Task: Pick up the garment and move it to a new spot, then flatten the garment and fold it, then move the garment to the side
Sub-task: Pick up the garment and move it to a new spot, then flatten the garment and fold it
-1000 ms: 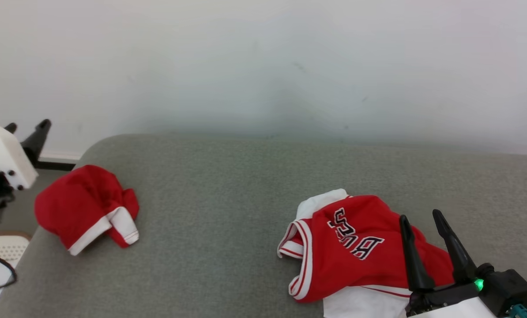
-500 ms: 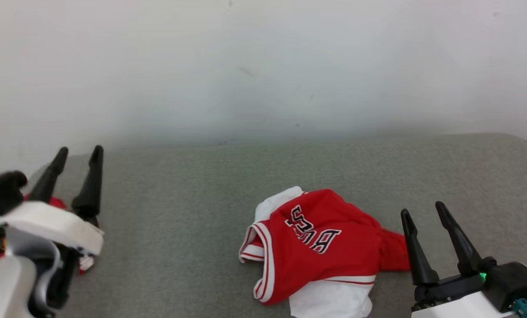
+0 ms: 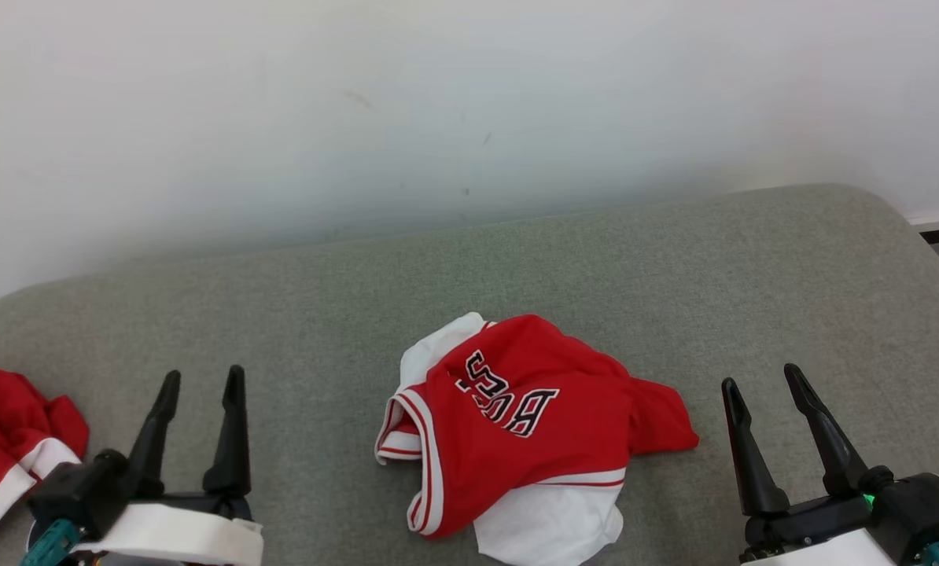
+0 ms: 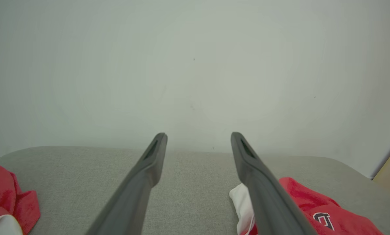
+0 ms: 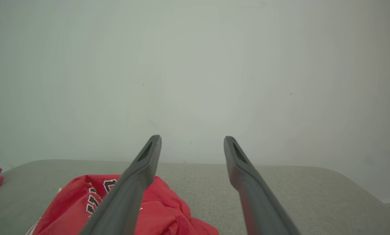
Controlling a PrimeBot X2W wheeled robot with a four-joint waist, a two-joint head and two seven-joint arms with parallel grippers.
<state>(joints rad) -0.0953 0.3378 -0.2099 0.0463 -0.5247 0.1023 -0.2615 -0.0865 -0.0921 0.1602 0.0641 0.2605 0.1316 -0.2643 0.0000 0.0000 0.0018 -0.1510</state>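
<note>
Red-and-white jersey (image 3: 517, 424): crumpled heap, black lettering up, white lining spilling at near edge. Lies mid-front on the grey cushion (image 3: 674, 259), between the two grippers, touching neither.

Right gripper (image 3: 760, 376): just to the jersey's right, fingers spread wide, nothing held. A second ago its fingers stood over the jersey's near corner; they now stand clear of the cloth.

Left gripper (image 3: 204, 373): at lower left, fingers parted, empty. A second ago it was raised off at the far left edge.

Second red garment (image 3: 5, 432): far left, just beside the left gripper, untouched.

Whole head view has shifted, so the camera turned; the heap's shape reads unchanged.

Judgement: both arms squared up on the jersey; pickup not yet begun, flattening and folding all ahead.
</note>
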